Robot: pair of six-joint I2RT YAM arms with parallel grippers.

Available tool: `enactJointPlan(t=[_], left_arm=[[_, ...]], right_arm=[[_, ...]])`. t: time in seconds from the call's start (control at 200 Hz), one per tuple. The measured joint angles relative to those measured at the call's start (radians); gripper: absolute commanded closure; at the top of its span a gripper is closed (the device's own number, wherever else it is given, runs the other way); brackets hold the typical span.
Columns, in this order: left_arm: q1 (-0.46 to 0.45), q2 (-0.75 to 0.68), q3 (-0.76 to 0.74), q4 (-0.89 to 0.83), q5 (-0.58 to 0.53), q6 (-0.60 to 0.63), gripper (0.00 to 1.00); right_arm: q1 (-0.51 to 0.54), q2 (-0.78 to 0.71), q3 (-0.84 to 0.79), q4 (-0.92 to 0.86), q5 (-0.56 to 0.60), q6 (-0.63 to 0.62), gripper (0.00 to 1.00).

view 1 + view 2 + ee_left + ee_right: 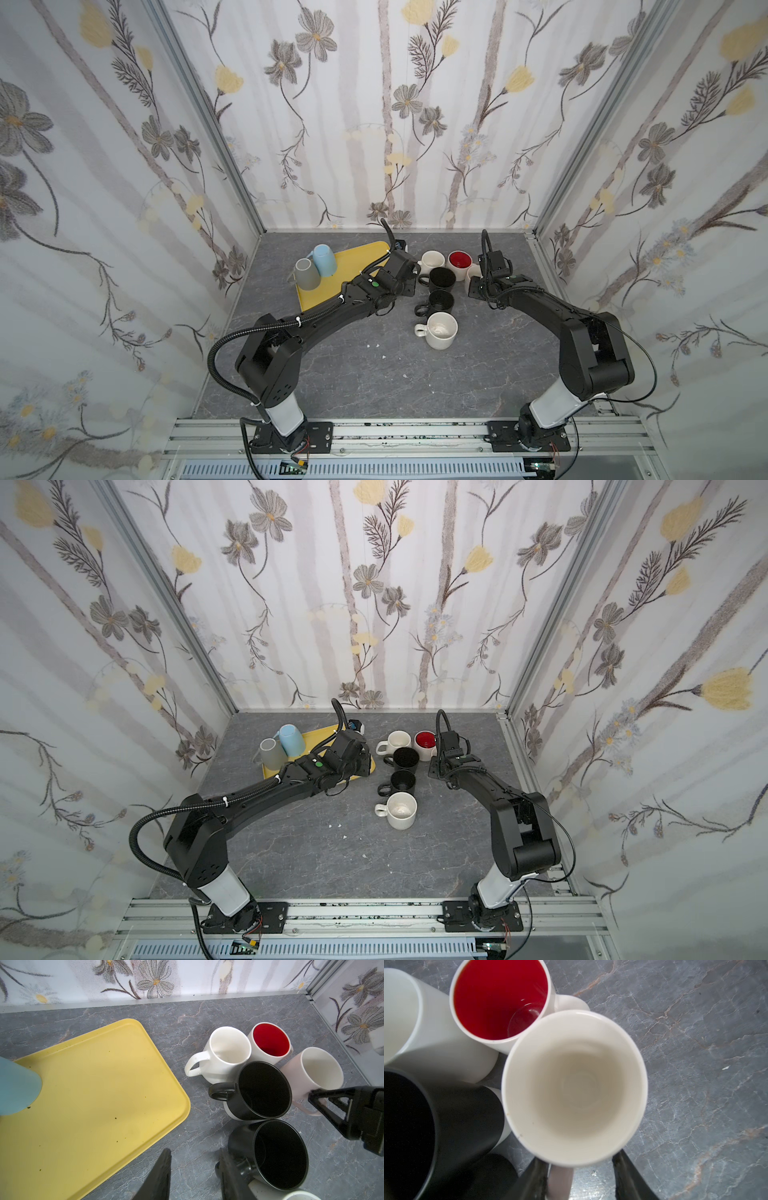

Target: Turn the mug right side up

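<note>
White-lined mug (pixel 573 1088), upright at 3 o'clock of the black mug (pixel 409 1136): right tool (pixel 579 1165), elbow bent, straddles its handle (pixel 560 1182), jaws ajar, ungripped; left tool (pixel 195 1153) part-open, empty.

The left arm (pixel 328 309) is stretched forward and low, bent at the elbow and angled inward toward the middle. The left gripper (pixel 195 1178) is tilted downward, and its jaws are held partly apart. The right arm (pixel 540 305) is raised at the shoulder, folded at the elbow and reached inward as well. The right gripper (pixel 579 1159) is pointed steeply down, and its jaws are spread apart.
</note>
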Motion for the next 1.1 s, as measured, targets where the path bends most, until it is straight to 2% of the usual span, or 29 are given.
enactJointPlan(t=[0.11, 0.365, 0.585, 0.949, 1.054, 1.099], left_arm=[[0.000, 0.013, 0.005, 0.005, 0.007, 0.000, 0.63], [0.001, 0.024, 0.012, 0.005, 0.016, -0.001, 0.63], [0.001, 0.024, 0.012, 0.005, 0.018, -0.004, 0.63], [0.001, 0.036, 0.029, 0.004, 0.026, -0.004, 0.63], [0.001, 0.036, 0.029, 0.003, 0.026, -0.003, 0.63], [0.001, 0.036, 0.029, 0.003, 0.026, -0.003, 0.62]], right_arm=[[-0.003, -0.015, -0.014, -0.005, 0.000, -0.047, 0.76], [-0.018, -0.015, -0.021, -0.011, -0.024, -0.144, 0.87], [-0.025, -0.011, -0.007, -0.028, -0.080, -0.307, 0.93], [-0.026, 0.008, 0.033, -0.087, -0.161, -0.482, 0.96], [-0.030, 0.020, 0.037, -0.086, -0.164, -0.519, 0.92], [-0.033, 0.024, 0.039, -0.083, -0.164, -0.535, 0.85]])
